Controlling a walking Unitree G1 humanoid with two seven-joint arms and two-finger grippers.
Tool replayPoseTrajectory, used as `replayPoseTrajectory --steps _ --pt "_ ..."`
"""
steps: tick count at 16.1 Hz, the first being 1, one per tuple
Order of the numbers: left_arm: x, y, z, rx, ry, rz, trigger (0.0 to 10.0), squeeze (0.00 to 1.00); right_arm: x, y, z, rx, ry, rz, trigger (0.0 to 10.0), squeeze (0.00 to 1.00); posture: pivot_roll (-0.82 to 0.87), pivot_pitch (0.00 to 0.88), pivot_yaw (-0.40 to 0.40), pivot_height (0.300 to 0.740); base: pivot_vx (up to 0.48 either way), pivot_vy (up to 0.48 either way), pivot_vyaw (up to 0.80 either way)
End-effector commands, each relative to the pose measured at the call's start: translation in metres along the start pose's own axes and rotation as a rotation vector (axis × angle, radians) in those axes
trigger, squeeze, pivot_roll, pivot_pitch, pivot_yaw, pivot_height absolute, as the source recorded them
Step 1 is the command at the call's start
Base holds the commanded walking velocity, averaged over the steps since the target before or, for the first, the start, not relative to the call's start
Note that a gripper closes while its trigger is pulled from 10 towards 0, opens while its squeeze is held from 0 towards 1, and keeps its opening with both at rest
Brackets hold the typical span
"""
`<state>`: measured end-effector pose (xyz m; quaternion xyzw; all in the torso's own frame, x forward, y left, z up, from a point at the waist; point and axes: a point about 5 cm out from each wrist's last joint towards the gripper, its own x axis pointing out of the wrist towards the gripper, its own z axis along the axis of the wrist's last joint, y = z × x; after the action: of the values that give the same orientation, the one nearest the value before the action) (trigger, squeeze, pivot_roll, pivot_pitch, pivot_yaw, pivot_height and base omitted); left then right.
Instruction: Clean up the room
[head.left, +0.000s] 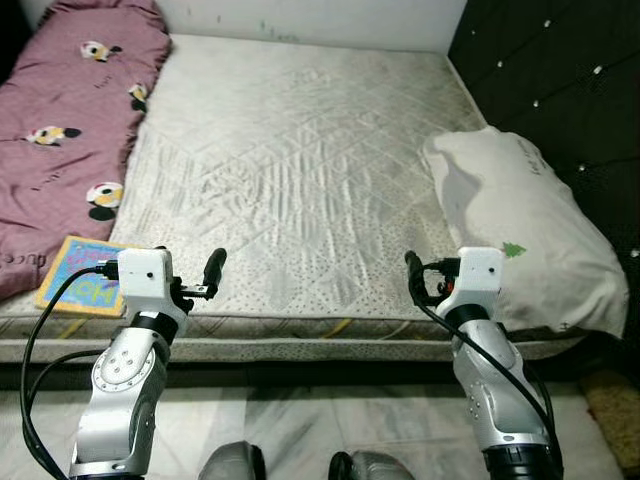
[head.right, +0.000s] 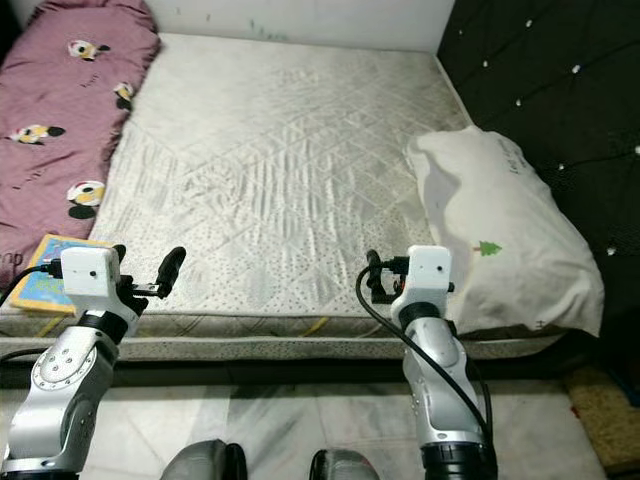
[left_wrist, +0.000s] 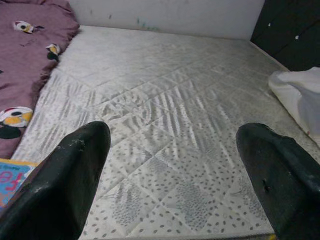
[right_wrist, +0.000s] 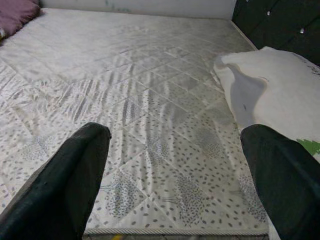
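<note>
We looked down on a bare quilted mattress (head.left: 300, 170) set against a white wall (head.left: 310, 20), with a black tufted headboard (head.left: 560, 80) on its right. Below the mattress edge we saw pale marble floor (head.left: 300, 430), and a tan rug corner (head.left: 615, 415) lay at the far right.

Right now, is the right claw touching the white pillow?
Apart. In the right wrist view the right claw hangs open over bare mattress, with the white pillow beside it, untouched.

Large letters on the book cover.
</note>
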<state>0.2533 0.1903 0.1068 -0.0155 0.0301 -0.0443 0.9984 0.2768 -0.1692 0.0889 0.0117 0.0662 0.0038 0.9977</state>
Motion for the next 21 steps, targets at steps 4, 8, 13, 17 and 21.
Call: replayPoseTrajectory --steps 4,8,13,17,21 --pt "0.0009 -0.0024 0.0023 0.010 -0.013 -0.012 10.0 0.00 0.0041 -0.0044 0.0045 -0.019 -0.018 -0.016 10.0 0.00 0.02 0.082 -0.068 0.740 0.316 0.000 0.00" --pt "0.0017 -0.0025 0.0023 0.012 -0.012 -0.011 10.0 0.00 0.0012 -0.0054 -0.0001 -0.018 -0.007 -0.032 10.0 0.00 0.02 0.086 -0.067 0.740 0.318 0.000 0.00" --pt "0.0025 -0.0005 0.0004 0.022 0.001 0.018 10.0 0.00 0.0025 -0.0065 0.0003 -0.016 -0.009 -0.037 10.0 0.00 0.02 0.088 -0.065 0.740 0.116 0.000 0.00" --pt "0.0027 0.0000 -0.0009 0.007 0.012 0.018 10.0 0.00 0.0024 -0.0057 0.0001 -0.012 -0.010 -0.035 10.0 0.00 0.02 0.091 -0.063 0.740 0.000 0.226 0.00" --pt "0.0040 -0.0010 0.0001 0.001 0.010 0.020 10.0 0.00 0.0025 -0.0071 -0.0016 -0.002 -0.003 -0.046 10.0 0.00 0.02 0.097 -0.062 0.740 0.000 0.480 -0.10"
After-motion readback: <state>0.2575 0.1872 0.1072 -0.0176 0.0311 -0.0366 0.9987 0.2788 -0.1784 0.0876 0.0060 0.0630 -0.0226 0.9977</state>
